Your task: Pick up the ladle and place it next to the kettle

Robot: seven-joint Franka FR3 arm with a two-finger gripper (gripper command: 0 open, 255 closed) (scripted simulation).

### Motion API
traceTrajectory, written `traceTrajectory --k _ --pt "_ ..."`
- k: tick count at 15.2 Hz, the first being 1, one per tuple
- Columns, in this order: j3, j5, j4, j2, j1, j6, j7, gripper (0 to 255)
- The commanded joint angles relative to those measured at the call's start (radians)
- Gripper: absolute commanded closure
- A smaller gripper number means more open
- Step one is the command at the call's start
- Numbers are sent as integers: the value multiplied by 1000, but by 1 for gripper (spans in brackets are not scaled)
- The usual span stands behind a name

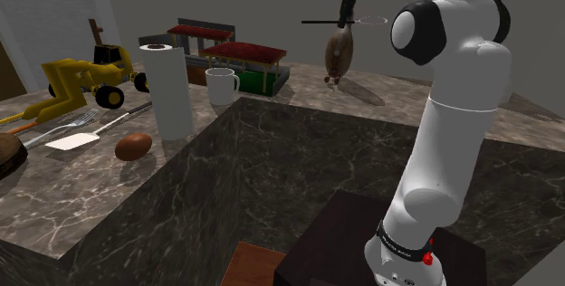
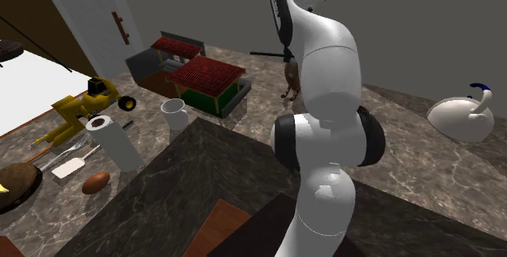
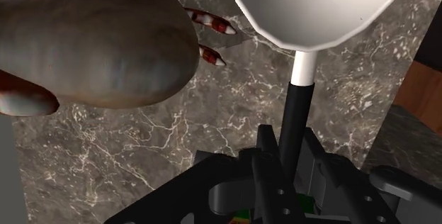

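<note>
My black gripper (image 1: 345, 14) hangs high over the far side of the marble counter (image 1: 299, 148), shut on the ladle (image 1: 319, 22). The ladle's thin black handle sticks out level toward the shoulder view's left. In the wrist view the fingers (image 3: 265, 166) of my gripper (image 3: 290, 152) clasp the black handle, and the ladle (image 3: 312, 3) ends in a white bowl beyond them. A brown rounded figure (image 1: 339, 53) with red and white claws stands just below and beside the ladle. The white kettle (image 2: 459, 117) with a blue-tipped handle sits on the counter at the second exterior view's right.
At the shoulder view's left stand a paper towel roll (image 1: 167, 90), a white mug (image 1: 220, 85), red-topped boxes (image 1: 243, 62) and a yellow toy loader (image 1: 86, 78). A brown egg-shaped thing (image 1: 133, 146), a spatula (image 1: 72, 140) and a fork lie nearby. My own arm (image 2: 321, 101) hides much of the second exterior view.
</note>
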Motion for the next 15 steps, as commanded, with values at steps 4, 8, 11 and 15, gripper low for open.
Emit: traceTrajectory --k 4,8,11,15 --pt "-9 -58 -41 -74 6 -14 -29 255" --pt "0 -160 -141 -201 11 -1 -55 255" --pt "4 -221 -192 -278 -3 -4 -84 255" --pt "-3 -284 -234 -358 -31 -17 -137 255"
